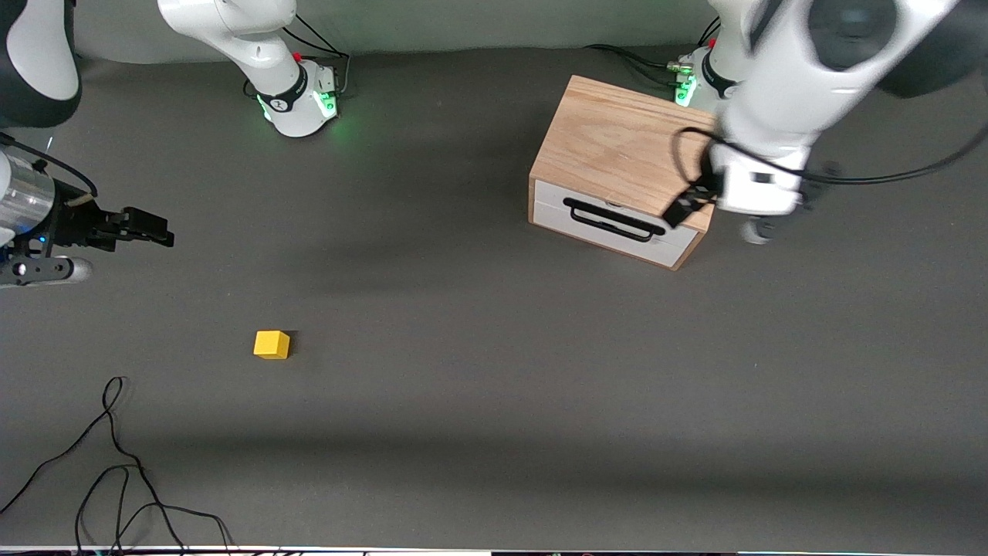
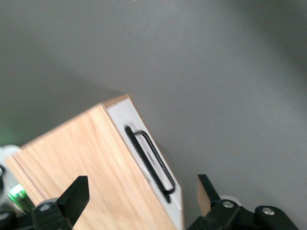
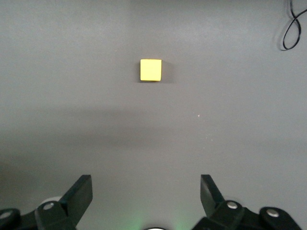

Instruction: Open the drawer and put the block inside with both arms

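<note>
The left gripper (image 1: 687, 202) hangs wide open over the shut drawer (image 1: 617, 224); the right gripper (image 1: 147, 226), also wide, hovers near the block (image 1: 272, 344).

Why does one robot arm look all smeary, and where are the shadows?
Front view: the left arm over the cabinet is motion-blurred, the block casts a small shadow, and green light glows at both bases. Both wrist views look sharp, with soft shadows on the table.

Shut white-fronted drawer (image 1: 617, 224) in oak cabinet; yellow block (image 1: 272, 344) on table.
</note>
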